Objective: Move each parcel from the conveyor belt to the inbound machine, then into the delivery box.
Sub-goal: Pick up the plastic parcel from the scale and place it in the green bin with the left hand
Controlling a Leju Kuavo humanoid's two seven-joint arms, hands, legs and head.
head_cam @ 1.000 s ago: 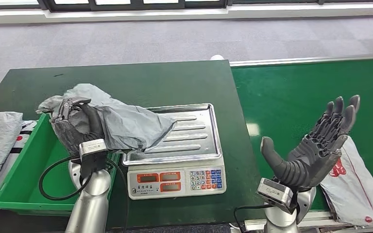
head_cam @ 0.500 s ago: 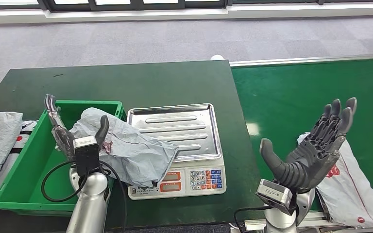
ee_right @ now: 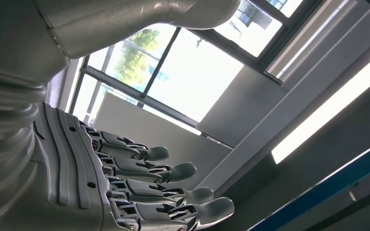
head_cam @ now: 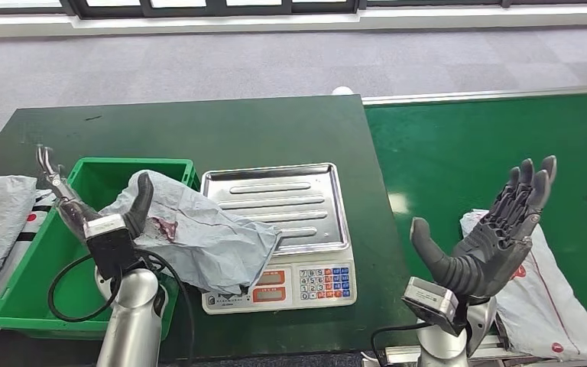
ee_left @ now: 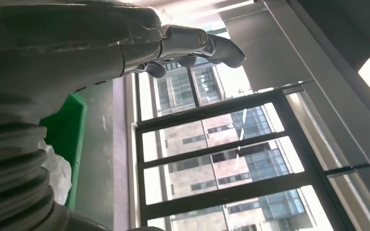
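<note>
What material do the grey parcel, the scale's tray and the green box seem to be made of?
Crumpled grey parcel: apparently thin plastic film, matte, heavily creased. Ribbed silver scale tray: likely stainless steel, given its reflective sheen. Green rectangular box: probably rigid moulded plastic, with smooth uniform walls.

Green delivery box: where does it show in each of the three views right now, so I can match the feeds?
Head view: the green delivery box sits at lower left, beside the scale, with the grey parcel draped over its near right rim.
Left wrist view: a strip of its green wall shows at left, behind the left robot hand.
Right wrist view: not in it.
Shared landmark: the box's green wall beside crumpled pale bagging.
</note>
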